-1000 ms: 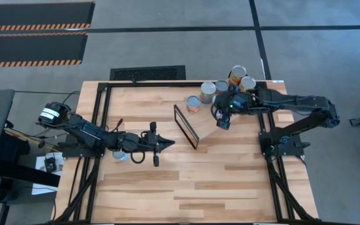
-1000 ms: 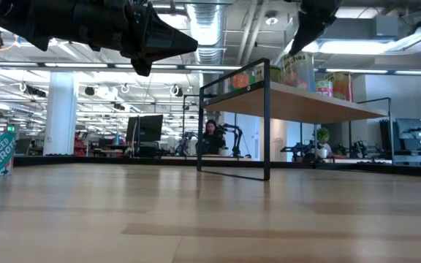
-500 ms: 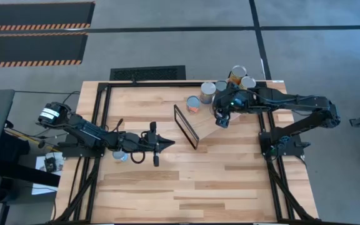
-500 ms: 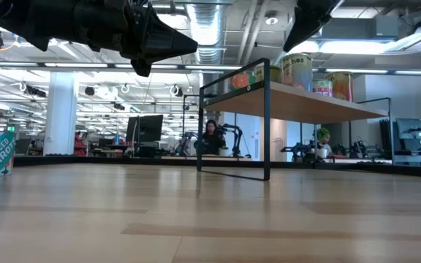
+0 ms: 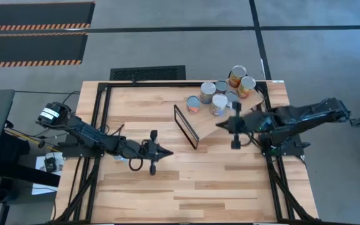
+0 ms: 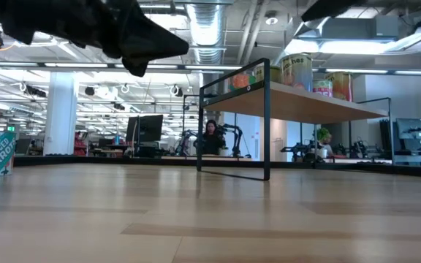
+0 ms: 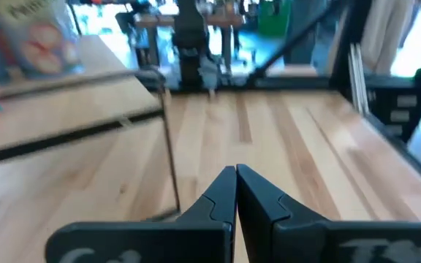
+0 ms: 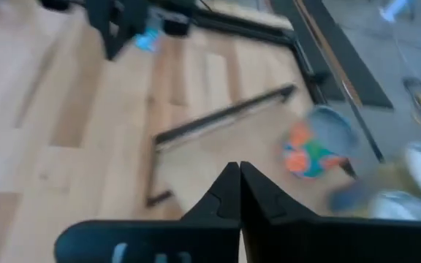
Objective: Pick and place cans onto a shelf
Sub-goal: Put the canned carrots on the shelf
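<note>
Status: seven cans [image 5: 218, 104] counted in the high view, clustered on the shelf [image 5: 206, 127] near the tabletop's [image 5: 186, 187] far-right corner. Some look to sit at or past the shelf's far end, so whether all rest on the board is unclear. Low view confirms several tins standing upright on the raised board. One more can [image 5: 120, 156] appears partly hidden under the left arm near the left edge; the low view shows its label at far left. Judgement: most of the task looks done, with at least this one can left to place.

Right gripper [image 5: 234, 125] hovers above the shelf's near end, fingers pressed together on nothing, just beside the cluster and touching no can. Left gripper [image 5: 154, 151] is mid-tabletop, fingers likewise closed and empty, with the leftover can behind it, near the arm's wrist.
</note>
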